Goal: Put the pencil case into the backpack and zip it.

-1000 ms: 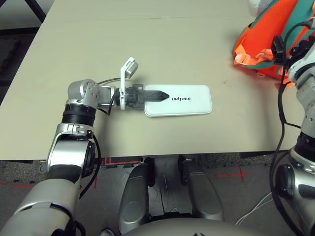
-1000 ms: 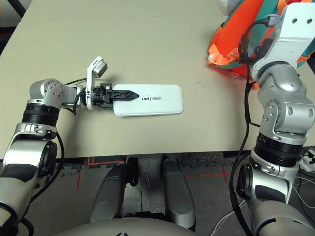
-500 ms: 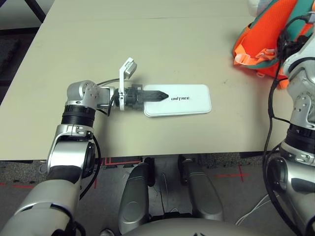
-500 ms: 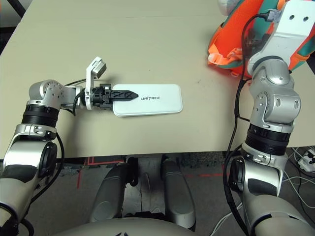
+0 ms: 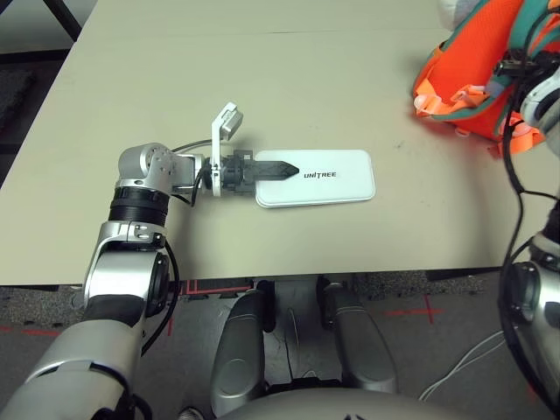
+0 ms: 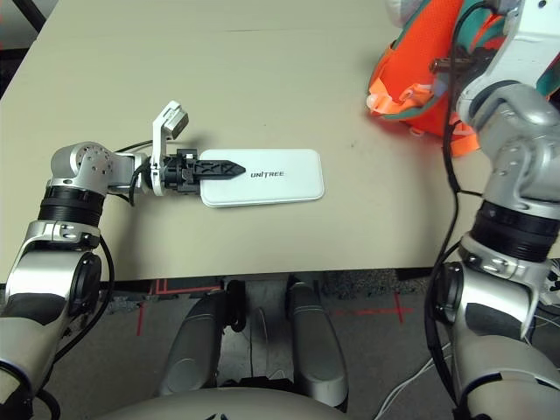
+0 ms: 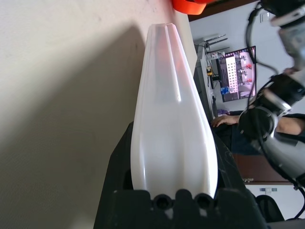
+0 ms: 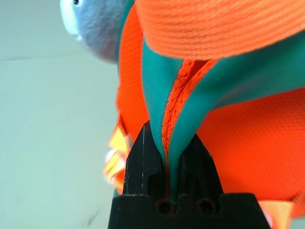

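The white pencil case [image 5: 328, 178], its left end held off the table, is near the table's front edge, with its "UNITREE" lettering facing up. My left gripper [image 5: 291, 170] is shut on its left end, and in the left wrist view the case [image 7: 171, 109] sits between the black fingers [image 7: 116, 162]. The orange backpack [image 5: 468, 52] with teal trim stands at the far right of the table. My right gripper [image 8: 167, 138] is shut on a fold of the backpack's teal trim [image 8: 162, 90], next to an orange zipper seam.
A grey plush toy [image 8: 95, 24] hangs on the backpack. The beige table [image 5: 262, 70] stretches bare between case and backpack. Its front edge runs just below the case. A person's hand [image 7: 224, 119] and a monitor [image 7: 236, 71] show beyond the table.
My right gripper has closed on the backpack's teal trim, and the gripper has shifted only a little. The left arm and the pencil case have not moved.
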Motion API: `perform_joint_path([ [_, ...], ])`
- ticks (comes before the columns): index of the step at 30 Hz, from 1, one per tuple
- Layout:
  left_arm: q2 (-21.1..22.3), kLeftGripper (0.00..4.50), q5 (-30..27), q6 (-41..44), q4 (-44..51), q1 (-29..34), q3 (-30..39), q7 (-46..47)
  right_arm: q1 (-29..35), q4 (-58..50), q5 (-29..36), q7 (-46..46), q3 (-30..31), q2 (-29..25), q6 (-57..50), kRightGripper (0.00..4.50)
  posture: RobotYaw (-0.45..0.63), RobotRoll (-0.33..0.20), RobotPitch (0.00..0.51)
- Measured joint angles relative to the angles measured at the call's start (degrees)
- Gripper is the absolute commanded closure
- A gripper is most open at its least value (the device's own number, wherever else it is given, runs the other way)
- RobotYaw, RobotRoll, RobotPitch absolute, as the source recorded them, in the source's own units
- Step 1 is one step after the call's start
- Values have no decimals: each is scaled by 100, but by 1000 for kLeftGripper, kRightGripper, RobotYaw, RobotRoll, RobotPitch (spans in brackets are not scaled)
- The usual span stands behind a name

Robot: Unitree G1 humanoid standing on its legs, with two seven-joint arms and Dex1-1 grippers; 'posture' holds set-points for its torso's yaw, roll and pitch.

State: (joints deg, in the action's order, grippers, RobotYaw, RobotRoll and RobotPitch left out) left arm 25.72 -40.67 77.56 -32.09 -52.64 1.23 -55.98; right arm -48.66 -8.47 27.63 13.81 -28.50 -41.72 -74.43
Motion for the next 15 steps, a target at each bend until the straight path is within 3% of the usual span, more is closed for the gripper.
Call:
perform_joint_path([
  [6, 5, 3259, 4, -13, -40, -25, -33, -23, 105, -373, 1329, 1147, -363, -1090, -1560, 4381, -129, 0, 272],
  [15, 30, 3259, 121, -168, -321, -224, -248, -262, 527, 10, 3720, 1448, -722, -2515, -1694, 4381, -166, 0, 260],
])
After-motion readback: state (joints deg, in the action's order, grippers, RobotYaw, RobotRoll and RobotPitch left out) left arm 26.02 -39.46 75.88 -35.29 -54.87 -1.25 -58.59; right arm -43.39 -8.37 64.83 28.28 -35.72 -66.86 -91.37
